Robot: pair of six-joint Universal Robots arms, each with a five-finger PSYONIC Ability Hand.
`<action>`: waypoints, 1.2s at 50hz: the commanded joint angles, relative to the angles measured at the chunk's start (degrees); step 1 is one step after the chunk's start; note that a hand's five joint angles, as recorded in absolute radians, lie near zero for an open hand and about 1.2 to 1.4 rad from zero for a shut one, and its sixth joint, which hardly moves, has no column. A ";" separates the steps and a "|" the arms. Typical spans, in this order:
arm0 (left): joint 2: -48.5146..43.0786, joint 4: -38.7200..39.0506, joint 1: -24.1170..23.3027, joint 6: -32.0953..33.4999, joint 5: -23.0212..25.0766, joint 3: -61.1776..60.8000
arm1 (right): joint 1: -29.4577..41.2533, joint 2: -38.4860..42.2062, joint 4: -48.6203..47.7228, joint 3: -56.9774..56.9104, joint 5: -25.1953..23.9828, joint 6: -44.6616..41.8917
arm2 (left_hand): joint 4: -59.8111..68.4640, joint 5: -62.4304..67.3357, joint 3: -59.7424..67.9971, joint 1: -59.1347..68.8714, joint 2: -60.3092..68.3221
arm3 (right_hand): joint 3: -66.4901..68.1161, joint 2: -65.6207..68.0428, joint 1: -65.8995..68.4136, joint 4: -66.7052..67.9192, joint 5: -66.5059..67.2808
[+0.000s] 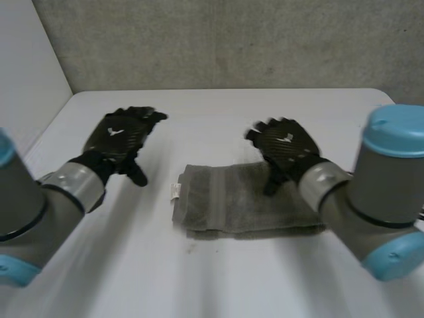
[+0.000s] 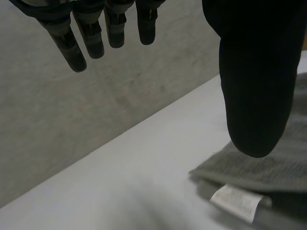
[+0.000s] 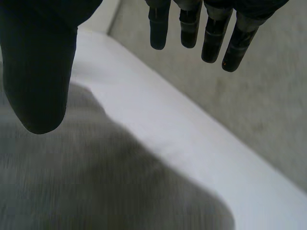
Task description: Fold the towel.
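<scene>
White table (image 1: 218,285) runs back to a rough grey wall (image 1: 232,40); the grey towel (image 1: 232,199) lies flat near the table's middle, closer to the right arm, as a compact rectangle with a small white label (image 1: 175,191) sticking out of its edge on the left-arm side; the left wrist view shows layers stacked at that edge, and a lower layer peeks out along the near side, so I judge at least 1 fold made, though how many I cannot tell. The left hand (image 1: 122,136) hovers over bare table beside the label edge, apart from the cloth, fingers straight and spread, holding nothing; the right hand (image 1: 285,146) hangs above the towel's far right corner, fingers likewise straight, thumb clear of them, nothing pinched. With both hands empty, the folding looks largely done; what may remain is 1 more fold, or squaring the uneven near edge.
</scene>
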 commanded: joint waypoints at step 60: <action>-4.32 -0.11 -8.14 -6.62 -14.09 7.46 | 5.75 3.21 -5.23 -1.03 -4.02 7.01 | 1.01 -0.90 1.01 0.49 1.09 | -2.25 -3.55 -2.55 -3.50 -4.12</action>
